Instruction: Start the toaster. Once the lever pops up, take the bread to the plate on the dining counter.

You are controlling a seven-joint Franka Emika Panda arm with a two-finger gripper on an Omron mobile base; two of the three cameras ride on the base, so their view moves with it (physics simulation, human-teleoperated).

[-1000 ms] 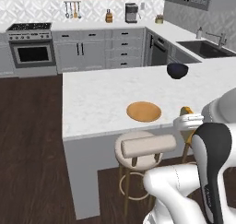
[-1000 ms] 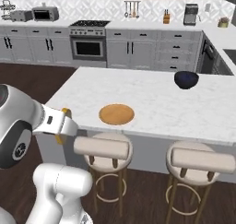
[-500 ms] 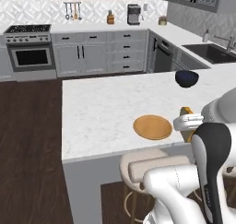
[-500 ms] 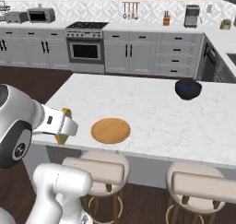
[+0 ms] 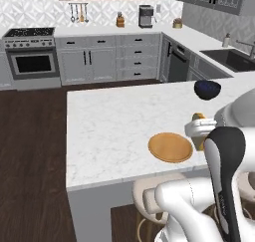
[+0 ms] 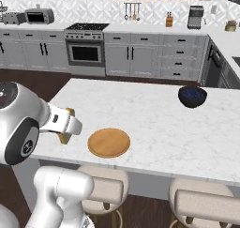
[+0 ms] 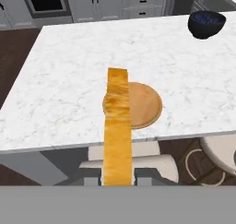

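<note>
Base nearer plate (image 5: pixel 170 147), bread (image 7: pixel 117 126) clamped between fingers (image 7: pixel 91 175)

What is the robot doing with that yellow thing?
That yellow thing is the bread. The robot's tool is shut on it and holds it up beside the dining counter, near the counter's edge. The round plate lies flat on the counter with nothing on it yet, so the bread is not yet put down. A dark bowl sits farther back on the counter.
</note>
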